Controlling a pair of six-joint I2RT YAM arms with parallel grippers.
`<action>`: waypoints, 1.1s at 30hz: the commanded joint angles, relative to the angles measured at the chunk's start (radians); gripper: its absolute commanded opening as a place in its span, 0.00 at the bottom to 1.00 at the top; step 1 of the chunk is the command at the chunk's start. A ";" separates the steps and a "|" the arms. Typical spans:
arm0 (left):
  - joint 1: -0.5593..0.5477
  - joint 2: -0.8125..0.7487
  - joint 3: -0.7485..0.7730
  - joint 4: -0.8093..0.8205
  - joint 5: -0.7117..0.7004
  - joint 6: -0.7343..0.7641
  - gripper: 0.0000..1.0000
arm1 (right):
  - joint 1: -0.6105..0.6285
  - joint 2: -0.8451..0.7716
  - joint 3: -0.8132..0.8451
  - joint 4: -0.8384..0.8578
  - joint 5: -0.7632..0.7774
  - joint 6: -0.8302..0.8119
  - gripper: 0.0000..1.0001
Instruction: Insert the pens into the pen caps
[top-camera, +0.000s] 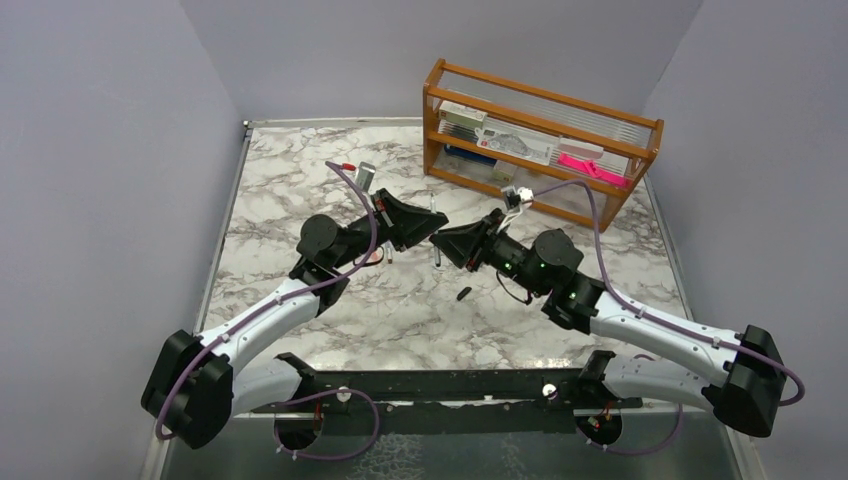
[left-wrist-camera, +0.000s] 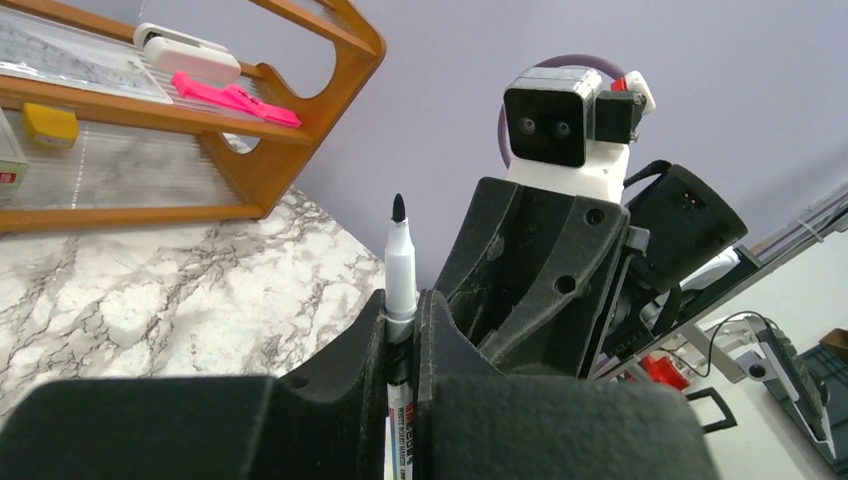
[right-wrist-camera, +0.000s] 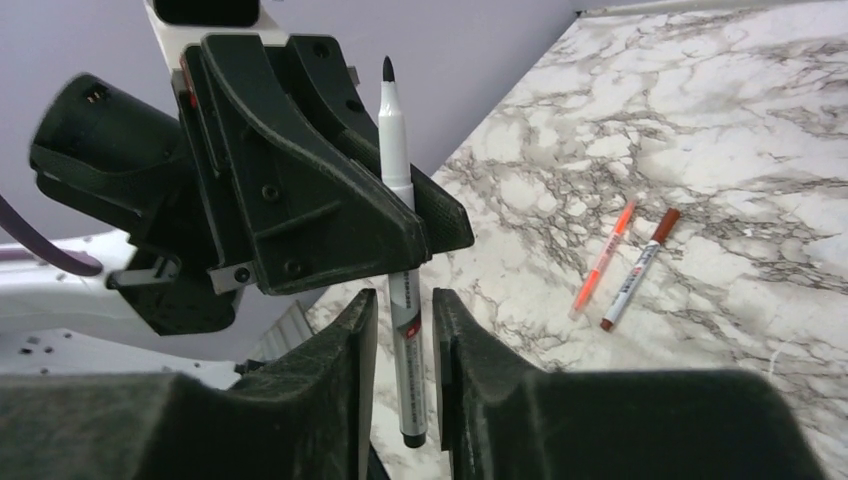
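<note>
Pens first: we see one silvery-grey pen (left-wrist-camera: 400, 265) clamped between the fingers of the left hand (left-wrist-camera: 402, 310), which is closed tight on the barrel. Its dark tip points up in both wrist views, and the pen is uncapped and held off the table (right-wrist-camera: 700, 120). The lower part of the barrel hangs between the fingers of the right hand (right-wrist-camera: 403, 300). Those fingers stand slightly apart, one on each side, with a thin sliver of gap showing on each side, so we read this hand as narrowly open and gripping nothing. The two hands meet nose to nose over the middle of the table.

Two more pens lie on the marble off to one side, close together and nearly parallel: an orange pen (right-wrist-camera: 603, 260) and a grey pen with dark red ends (right-wrist-camera: 640, 268). A black cap (top-camera: 464, 293) lies alone on the table near the right hand, on the side towards the arm bases.

At the far edge stands a wooden rack (left-wrist-camera: 120, 216) with a pink strip (left-wrist-camera: 235, 98) on its shelf.
</note>
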 joint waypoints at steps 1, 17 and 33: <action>-0.009 0.001 0.061 0.028 -0.031 0.022 0.00 | 0.003 -0.004 0.005 -0.039 -0.052 -0.051 0.31; -0.040 0.038 0.083 0.036 -0.023 0.008 0.26 | 0.004 -0.051 -0.026 0.019 -0.026 -0.041 0.01; -0.083 0.003 0.052 -0.010 -0.074 0.080 0.00 | 0.004 -0.059 -0.009 -0.051 0.047 -0.039 0.15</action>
